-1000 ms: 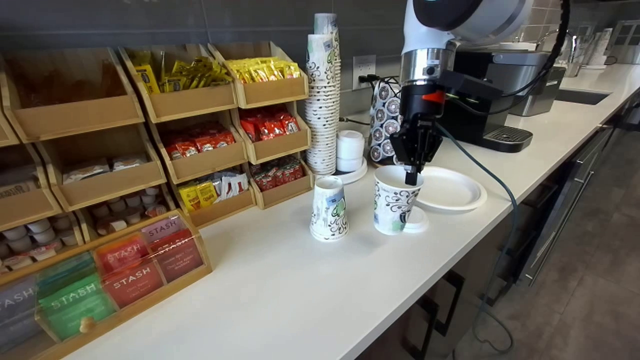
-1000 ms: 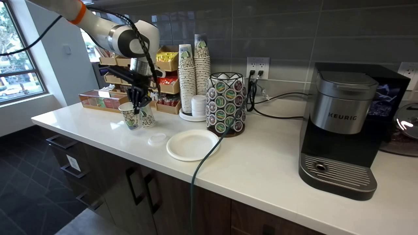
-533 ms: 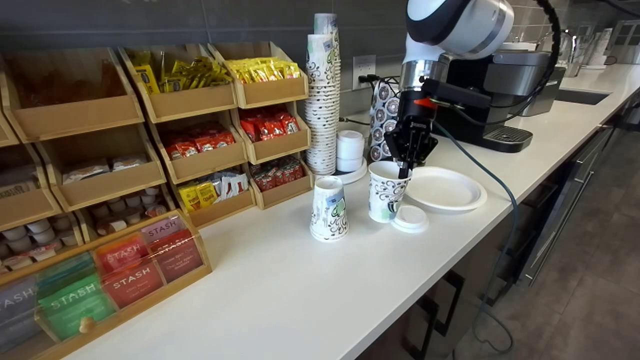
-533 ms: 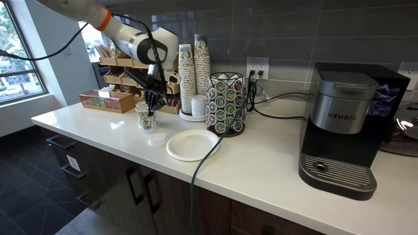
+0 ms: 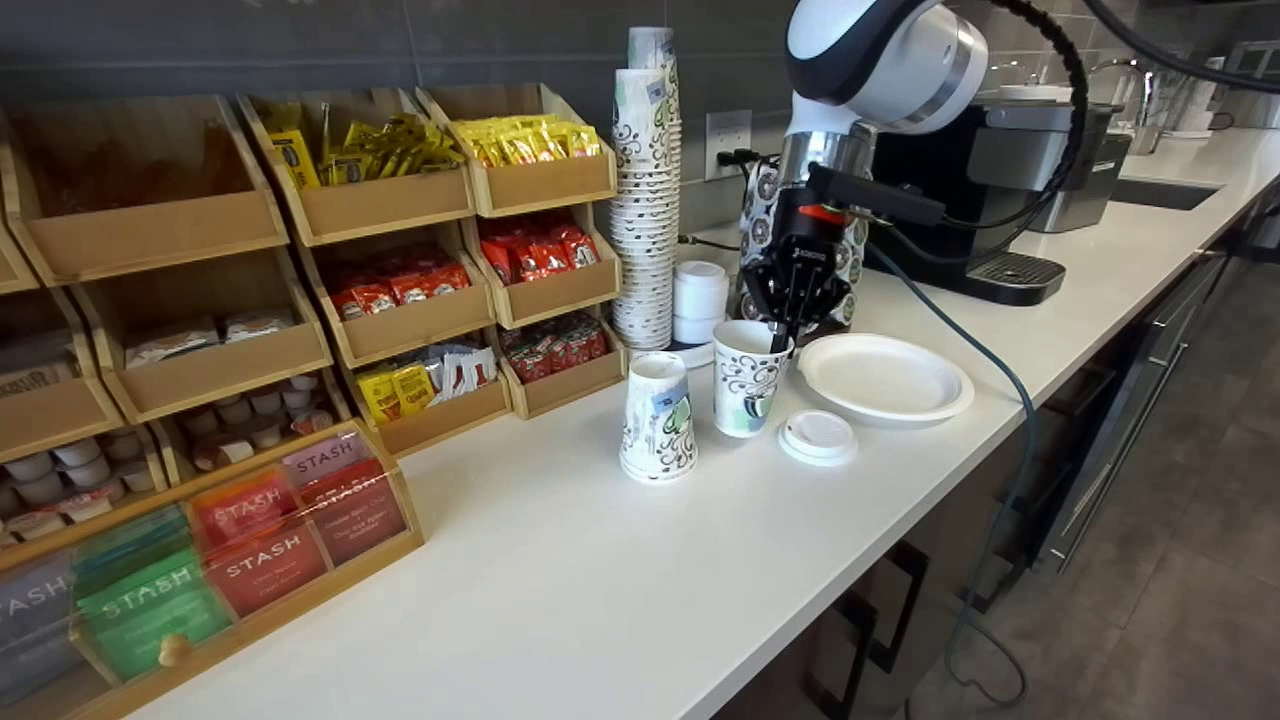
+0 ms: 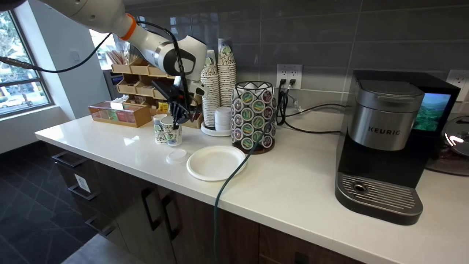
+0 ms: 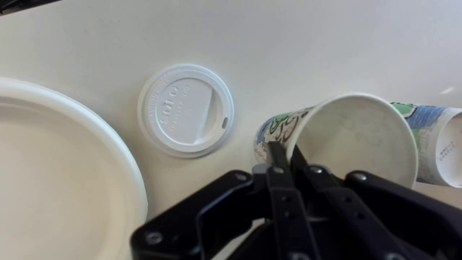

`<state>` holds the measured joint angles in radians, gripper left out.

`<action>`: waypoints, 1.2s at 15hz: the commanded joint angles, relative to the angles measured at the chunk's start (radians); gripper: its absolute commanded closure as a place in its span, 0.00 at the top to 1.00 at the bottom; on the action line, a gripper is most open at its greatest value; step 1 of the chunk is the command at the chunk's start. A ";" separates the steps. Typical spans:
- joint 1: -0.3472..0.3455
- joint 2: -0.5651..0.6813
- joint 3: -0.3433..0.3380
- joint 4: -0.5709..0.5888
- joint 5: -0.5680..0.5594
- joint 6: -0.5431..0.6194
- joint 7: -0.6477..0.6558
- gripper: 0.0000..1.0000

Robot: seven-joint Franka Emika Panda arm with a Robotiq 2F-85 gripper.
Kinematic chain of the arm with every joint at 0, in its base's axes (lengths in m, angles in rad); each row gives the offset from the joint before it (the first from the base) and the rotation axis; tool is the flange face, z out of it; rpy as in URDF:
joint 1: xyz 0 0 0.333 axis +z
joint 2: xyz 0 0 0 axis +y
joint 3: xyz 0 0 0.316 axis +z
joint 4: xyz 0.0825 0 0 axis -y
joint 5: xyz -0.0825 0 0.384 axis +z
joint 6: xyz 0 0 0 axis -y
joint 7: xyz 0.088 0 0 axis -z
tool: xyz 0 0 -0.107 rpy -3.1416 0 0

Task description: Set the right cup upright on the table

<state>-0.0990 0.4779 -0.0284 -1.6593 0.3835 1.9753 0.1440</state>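
Note:
The right cup (image 5: 742, 385) is white paper with dark swirl print and has its mouth up. It also shows in an exterior view (image 6: 171, 132) and in the wrist view (image 7: 355, 141). My gripper (image 5: 782, 340) points down, shut on the cup's rim, one finger inside and one outside; the wrist view shows these fingers (image 7: 287, 151) pinching the wall. The cup looks nearly upright, its base low over the white table (image 5: 540, 570); I cannot tell whether it touches. The near-identical other cup (image 5: 658, 420) stands upside down close beside it, also in the wrist view (image 7: 427, 142).
A white lid (image 5: 818, 437) lies close to the held cup, with a white plate (image 5: 888, 376) beyond it. Tall cup stacks (image 5: 642, 240), a pod carousel (image 6: 253, 117) and wooden racks (image 5: 370, 210) line the wall. A green cable (image 6: 238, 168) hangs over the front edge.
My gripper has carried the right cup back toward the wall, from in front of the other cup to beside it. The cup is less tilted than before. The lid is uncovered.

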 commanded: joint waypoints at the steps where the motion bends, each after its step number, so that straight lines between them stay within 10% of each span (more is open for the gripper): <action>1: 0.005 0.052 0.008 0.061 0.006 -0.008 0.028 0.04; 5: 0.013 0.070 0.003 0.071 -0.015 -0.002 0.033 0.19; 6: 0.013 0.069 0.002 0.069 -0.017 0.001 0.032 0.42; 13: 0.007 -0.052 0.000 -0.013 -0.039 0.032 -0.046 0.80; 18: 0.034 -0.217 0.008 -0.257 -0.125 0.308 -0.194 1.00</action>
<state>-0.0826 0.3821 -0.0260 -1.7215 0.2922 2.1052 0.0220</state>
